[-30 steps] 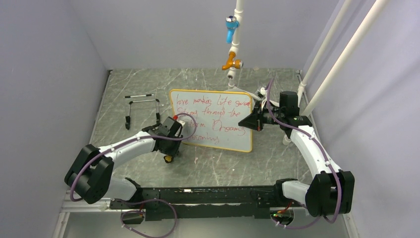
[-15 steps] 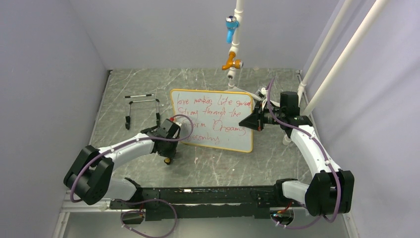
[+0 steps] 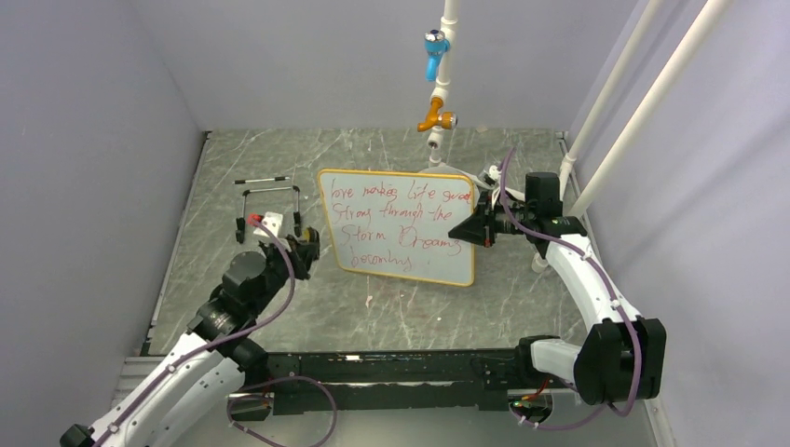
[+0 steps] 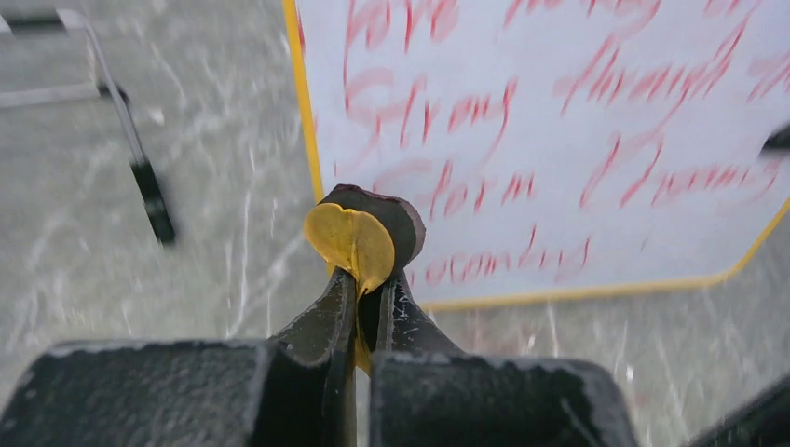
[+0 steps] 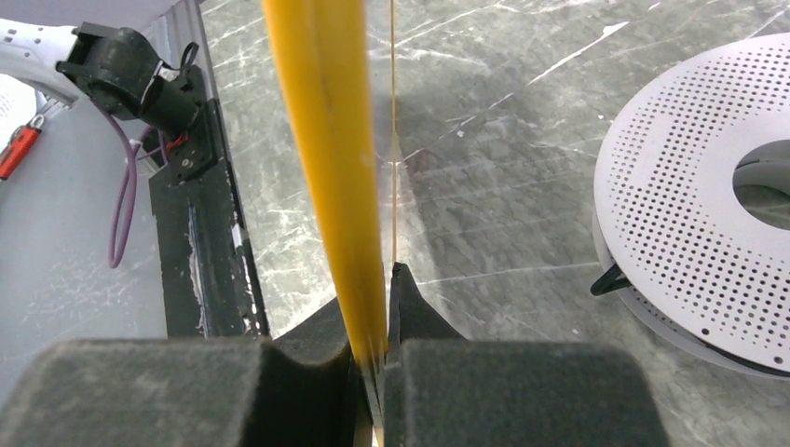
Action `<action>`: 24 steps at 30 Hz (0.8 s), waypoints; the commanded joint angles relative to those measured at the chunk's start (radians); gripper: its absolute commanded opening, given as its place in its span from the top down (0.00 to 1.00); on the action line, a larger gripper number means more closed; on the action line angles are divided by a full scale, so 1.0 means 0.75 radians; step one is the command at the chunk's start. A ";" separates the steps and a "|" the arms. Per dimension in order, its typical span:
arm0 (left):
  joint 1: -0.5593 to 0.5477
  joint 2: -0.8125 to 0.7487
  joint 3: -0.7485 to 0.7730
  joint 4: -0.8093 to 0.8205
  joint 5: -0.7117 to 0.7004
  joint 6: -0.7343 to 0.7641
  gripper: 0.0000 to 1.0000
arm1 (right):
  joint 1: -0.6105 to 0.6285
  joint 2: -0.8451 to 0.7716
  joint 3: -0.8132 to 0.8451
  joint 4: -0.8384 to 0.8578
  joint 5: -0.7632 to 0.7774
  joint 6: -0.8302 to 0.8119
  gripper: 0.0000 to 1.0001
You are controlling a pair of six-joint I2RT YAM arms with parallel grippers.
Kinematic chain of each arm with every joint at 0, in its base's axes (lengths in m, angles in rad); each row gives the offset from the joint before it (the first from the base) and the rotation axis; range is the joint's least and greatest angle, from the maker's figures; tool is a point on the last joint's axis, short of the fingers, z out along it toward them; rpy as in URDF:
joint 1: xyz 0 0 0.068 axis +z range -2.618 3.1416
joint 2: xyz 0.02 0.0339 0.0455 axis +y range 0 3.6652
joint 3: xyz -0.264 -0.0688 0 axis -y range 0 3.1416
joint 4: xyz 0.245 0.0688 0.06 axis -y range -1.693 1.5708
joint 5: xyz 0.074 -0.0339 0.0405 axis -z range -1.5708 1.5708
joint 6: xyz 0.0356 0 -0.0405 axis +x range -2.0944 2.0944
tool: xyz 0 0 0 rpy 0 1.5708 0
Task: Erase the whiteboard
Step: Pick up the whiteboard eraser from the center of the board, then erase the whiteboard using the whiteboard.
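From my seat I see the whiteboard (image 3: 396,226) in the middle of the grey marbled table (image 3: 279,158), a little to the right of centre, its white face turned toward me and covered with four lines of red handwriting inside a thin orange-yellow frame. My right pincer (image 3: 463,229) is clamped on the right edge of the board; in the right wrist view its two fingers are pressed together on the yellow frame (image 5: 321,140), which runs straight up from them. That side is raised well off the table. Behind the board, a perforated grey disc (image 5: 689,214) rests on the table. My left pincer (image 3: 304,244) sits just beside the board's left edge, toward its lower corner. It is closed (image 4: 365,289) on a small round pad (image 4: 363,237), yellow on one face and dark on the other, pinched edge-on between the fingers. Whether the pad touches the board I cannot tell. To the far left of the pincer, a wire stand (image 3: 268,207) lies on the table, apart from the board. A white pipe (image 3: 436,79) with a blue and an orange valve hangs over the far edge.
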 commanded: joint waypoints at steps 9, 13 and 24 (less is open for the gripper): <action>0.029 0.523 0.256 0.620 -0.165 0.137 1.00 | 0.078 0.002 0.032 -0.025 0.058 -0.063 1.00; 0.029 0.642 0.347 0.634 -0.203 0.163 1.00 | 0.081 0.001 0.035 -0.025 0.058 -0.062 1.00; 0.169 0.799 0.448 0.600 -0.186 0.118 1.00 | 0.084 -0.001 0.038 -0.027 0.055 -0.060 1.00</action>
